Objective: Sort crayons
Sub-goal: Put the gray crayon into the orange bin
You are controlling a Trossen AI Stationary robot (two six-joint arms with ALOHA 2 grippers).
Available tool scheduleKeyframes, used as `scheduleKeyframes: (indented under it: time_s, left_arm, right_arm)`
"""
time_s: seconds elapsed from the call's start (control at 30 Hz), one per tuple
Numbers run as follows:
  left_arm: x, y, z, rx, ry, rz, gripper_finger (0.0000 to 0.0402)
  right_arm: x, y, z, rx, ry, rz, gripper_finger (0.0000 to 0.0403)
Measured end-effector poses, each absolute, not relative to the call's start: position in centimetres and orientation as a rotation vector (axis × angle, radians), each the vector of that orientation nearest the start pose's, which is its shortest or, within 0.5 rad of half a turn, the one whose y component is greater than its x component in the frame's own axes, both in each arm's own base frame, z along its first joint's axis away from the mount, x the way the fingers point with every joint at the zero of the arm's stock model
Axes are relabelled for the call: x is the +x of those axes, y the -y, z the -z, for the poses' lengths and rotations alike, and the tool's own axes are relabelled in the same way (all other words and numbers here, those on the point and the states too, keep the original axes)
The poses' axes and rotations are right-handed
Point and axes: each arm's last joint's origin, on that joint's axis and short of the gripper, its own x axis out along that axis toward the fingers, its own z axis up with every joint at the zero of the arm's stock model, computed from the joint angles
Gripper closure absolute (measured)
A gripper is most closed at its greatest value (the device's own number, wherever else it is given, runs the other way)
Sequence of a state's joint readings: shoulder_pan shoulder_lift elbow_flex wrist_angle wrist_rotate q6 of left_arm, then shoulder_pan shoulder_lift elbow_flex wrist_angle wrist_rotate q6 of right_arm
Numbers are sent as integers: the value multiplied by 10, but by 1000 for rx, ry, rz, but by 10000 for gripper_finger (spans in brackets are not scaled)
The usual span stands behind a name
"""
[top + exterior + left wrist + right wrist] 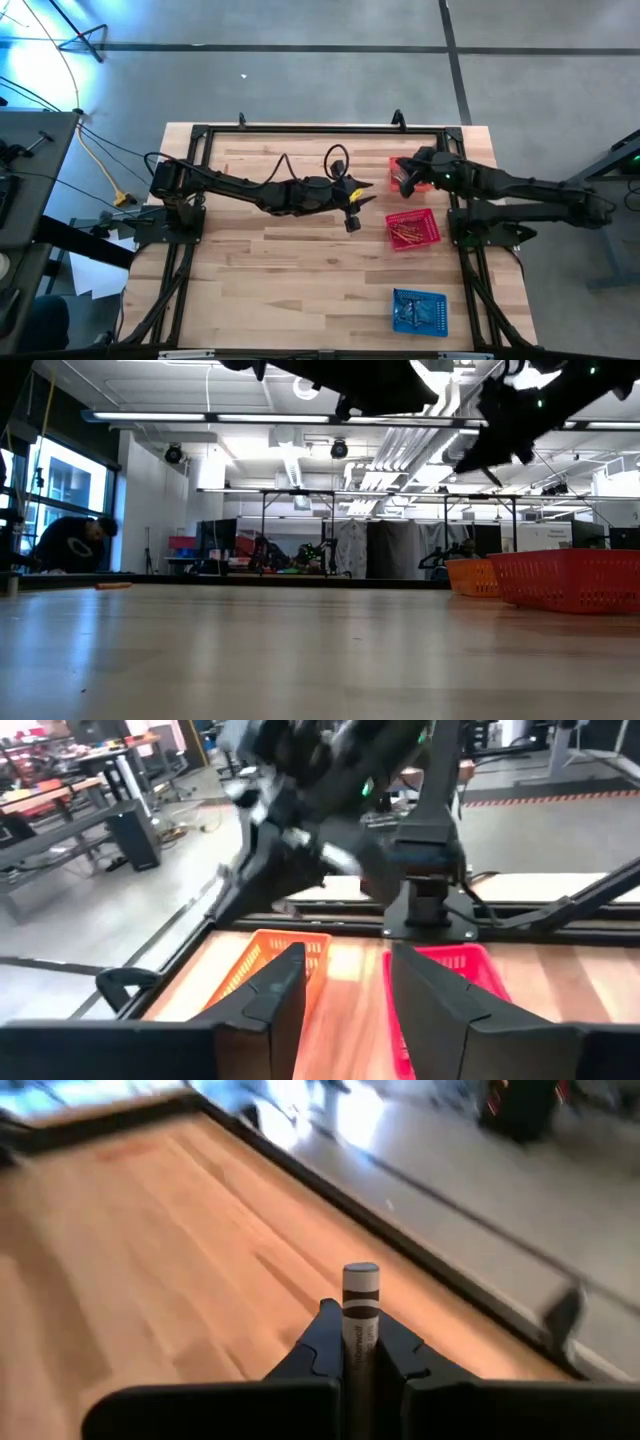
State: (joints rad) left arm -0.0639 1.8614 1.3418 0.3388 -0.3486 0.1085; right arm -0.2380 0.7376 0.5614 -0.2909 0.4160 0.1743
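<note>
Grey concrete floor (300,80) surrounds the wooden worktop (290,280); ceiling strip lights (250,420) overhead, bright window (60,490) at nine o'clock.

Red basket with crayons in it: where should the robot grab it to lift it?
Probably pinch one thin side wall at its top rim, coming straight down. The red basket stands upright, open-topped, and looks too wide to span. The wall facing the open left end effector looks handiest; the right end effector is shut on a crayon.
</note>
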Motion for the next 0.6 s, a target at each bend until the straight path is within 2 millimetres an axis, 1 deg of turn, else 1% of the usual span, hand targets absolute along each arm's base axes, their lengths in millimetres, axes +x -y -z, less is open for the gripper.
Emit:
scheduleKeyframes:
  time_s: [0.1, 0.17, 0.23, 0.47, 0.6]
  left_arm:
    - [431, 18, -271, 141, -185, -276, 266]
    - [431, 18, -271, 142, -184, -277, 268]
    - [431, 18, -271, 140, -179, -279, 268]
    - [431, 18, -271, 116, -177, -282, 268]
    - [431, 18, -271, 115, -180, -283, 268]
  right_arm:
    - [149, 59, -236, 176, -498, 759, 401]
    - [148, 66, -221, 187, -562, 804, 401]
    - [147, 74, -210, 193, -591, 854, 401]
    - [146, 101, -187, 228, -661, 974, 402]
    - [147, 112, -171, 282, -751, 972, 402]
